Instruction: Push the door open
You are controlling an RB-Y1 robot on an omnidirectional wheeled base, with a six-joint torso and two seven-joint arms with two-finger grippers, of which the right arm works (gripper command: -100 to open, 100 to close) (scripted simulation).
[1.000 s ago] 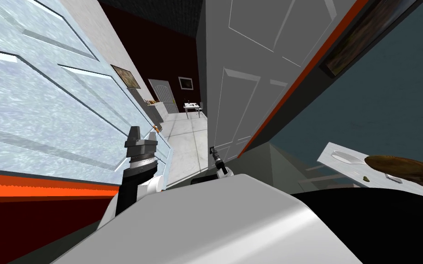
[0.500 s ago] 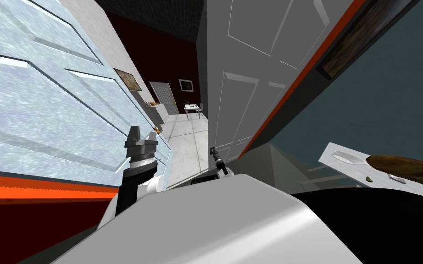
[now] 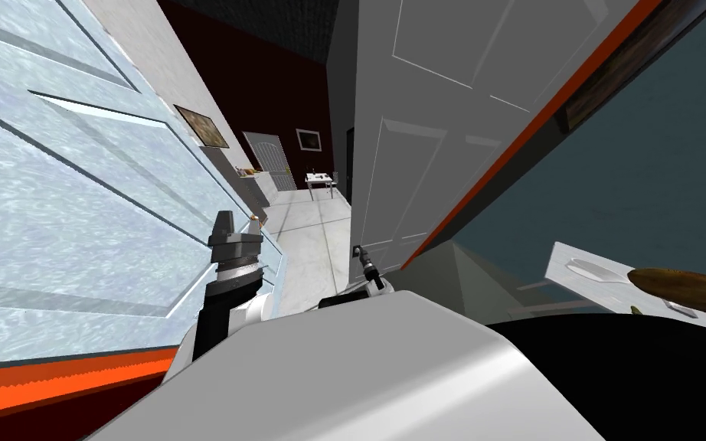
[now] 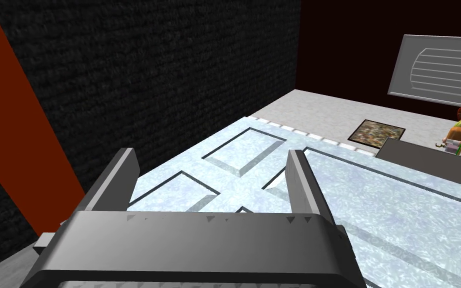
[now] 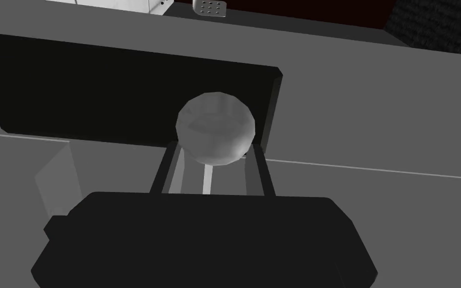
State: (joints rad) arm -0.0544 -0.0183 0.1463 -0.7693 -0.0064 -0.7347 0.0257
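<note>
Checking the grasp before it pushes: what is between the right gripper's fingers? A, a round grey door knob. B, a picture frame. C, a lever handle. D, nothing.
A: the right gripper clamps the sides of the round grey knob on the grey door.

Door point(image 3: 436, 153) on right, second door point(image 3: 76, 230) left, table point(image 3: 319, 179) far ahead between

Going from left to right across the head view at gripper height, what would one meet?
Pale blue panelled door, left gripper, tiled floor, right gripper shut on the knob, grey door, blue-grey wall, white counter.
</note>
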